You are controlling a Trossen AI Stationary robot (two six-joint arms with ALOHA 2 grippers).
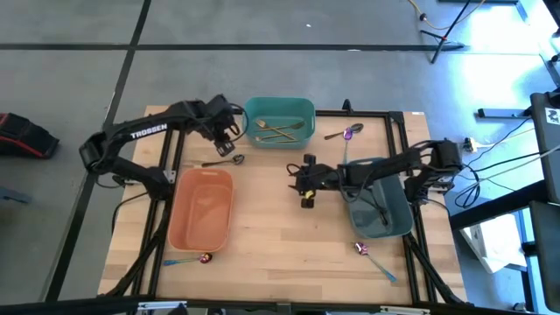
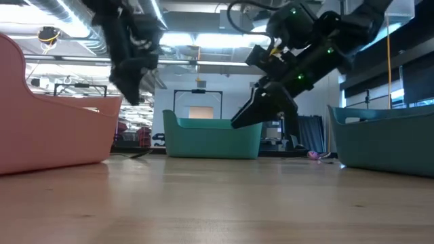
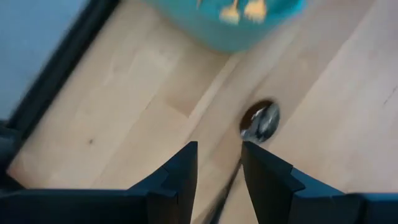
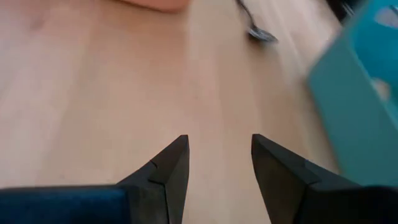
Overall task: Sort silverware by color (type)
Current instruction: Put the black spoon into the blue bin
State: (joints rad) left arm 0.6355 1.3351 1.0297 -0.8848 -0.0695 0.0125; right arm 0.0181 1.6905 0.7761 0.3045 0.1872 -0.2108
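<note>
My left gripper [image 1: 229,138] [image 3: 219,146] is open and hovers above the table beside the teal bin [image 1: 278,120], which has gold forks [image 1: 278,132] in it. Below it a dark spoon [image 1: 226,160] lies flat on the wood. In the left wrist view the spoon's bowl [image 3: 261,121] shows ahead of the fingers and its handle runs between them. My right gripper [image 1: 306,184] [image 4: 219,140] is open over bare wood at mid-table, left of the grey-blue bin [image 1: 381,197]. A purple spoon [image 1: 347,133] lies near the far edge.
The orange bin [image 1: 201,207] stands on the table's left half, near the dark spoon. Two more iridescent pieces lie near the near edge, one on the left [image 1: 197,259] and one on the right [image 1: 372,255]. Bare wood stretches between the bins at mid-table.
</note>
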